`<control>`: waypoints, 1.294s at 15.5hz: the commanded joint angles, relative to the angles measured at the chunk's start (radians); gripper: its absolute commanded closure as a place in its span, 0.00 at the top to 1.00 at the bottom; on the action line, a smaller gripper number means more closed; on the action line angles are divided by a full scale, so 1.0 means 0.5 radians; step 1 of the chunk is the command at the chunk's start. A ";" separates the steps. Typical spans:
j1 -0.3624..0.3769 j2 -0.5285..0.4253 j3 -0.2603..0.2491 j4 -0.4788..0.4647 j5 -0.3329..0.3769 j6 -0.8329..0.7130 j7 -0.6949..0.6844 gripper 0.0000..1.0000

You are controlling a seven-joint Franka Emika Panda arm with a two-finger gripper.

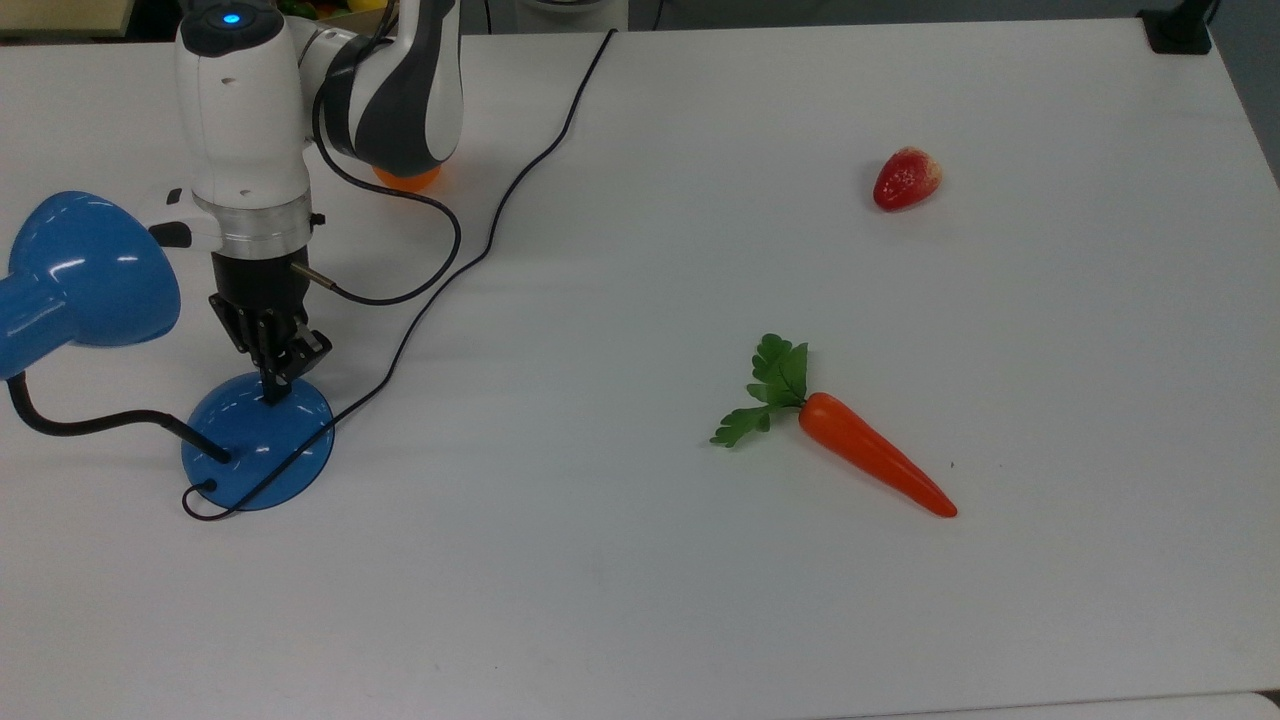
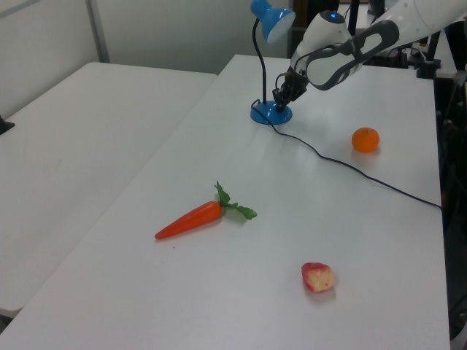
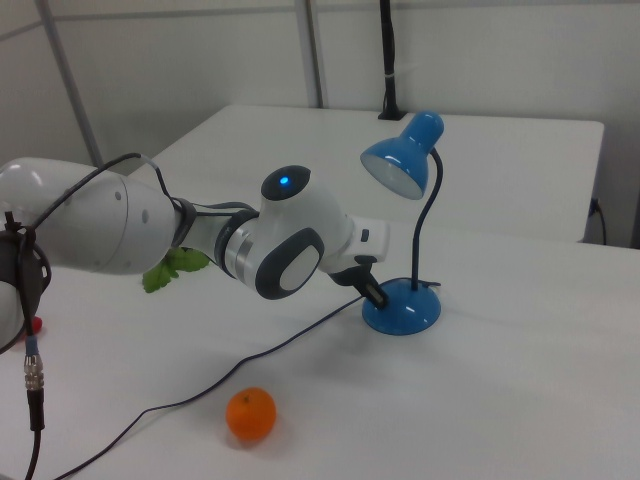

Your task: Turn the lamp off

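Note:
The lamp stands at the top view's left: a glossy blue shade (image 1: 85, 270), a black bendy neck (image 1: 90, 424) and a round blue base (image 1: 257, 443) with a black cord (image 1: 470, 255) trailing away. In the left view the lamp base (image 2: 271, 114) is far back; in the right view the lamp base (image 3: 402, 310) sits under the shade (image 3: 402, 160). My gripper (image 1: 272, 392) points down with its fingers together, tips touching the top of the base near its far edge. The switch is hidden under the tips. The gripper (image 2: 278, 102) also shows in the left view, the gripper (image 3: 379, 297) in the right.
A toy carrot (image 1: 865, 455) with green leaves lies mid-table, a strawberry (image 1: 906, 178) farther right. An orange (image 3: 250, 414) sits behind the arm. The lamp cord runs across the table to its far edge. A second white table (image 2: 80, 138) stands beside this one.

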 commanded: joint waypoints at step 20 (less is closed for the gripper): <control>-0.293 -0.609 0.312 -0.172 -0.035 -1.052 -0.269 0.12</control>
